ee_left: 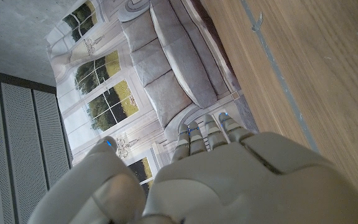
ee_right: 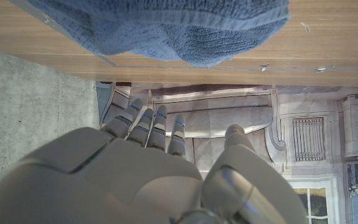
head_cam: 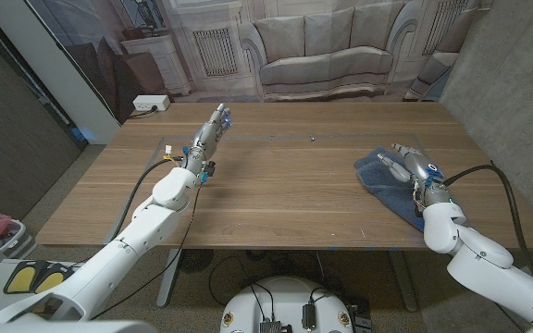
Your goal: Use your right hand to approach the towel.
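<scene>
Towel (head_cam: 389, 180) near table's (head_cam: 285, 194) right edge, right hand (head_cam: 409, 165) over it, fingers loose, grasping nothing, bare wood leftward

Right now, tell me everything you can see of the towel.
The towel is blue terry cloth with a looped, fuzzy pile and a flatter hemmed band along one edge, plain in the right wrist view. It lies crumpled and loosely folded, not spread flat, on the wooden table at the robot's right side, near the front right corner. The right hand is over its far part, fingers extended; whether it actually touches the cloth cannot be told. Nothing else is on or against it.
</scene>
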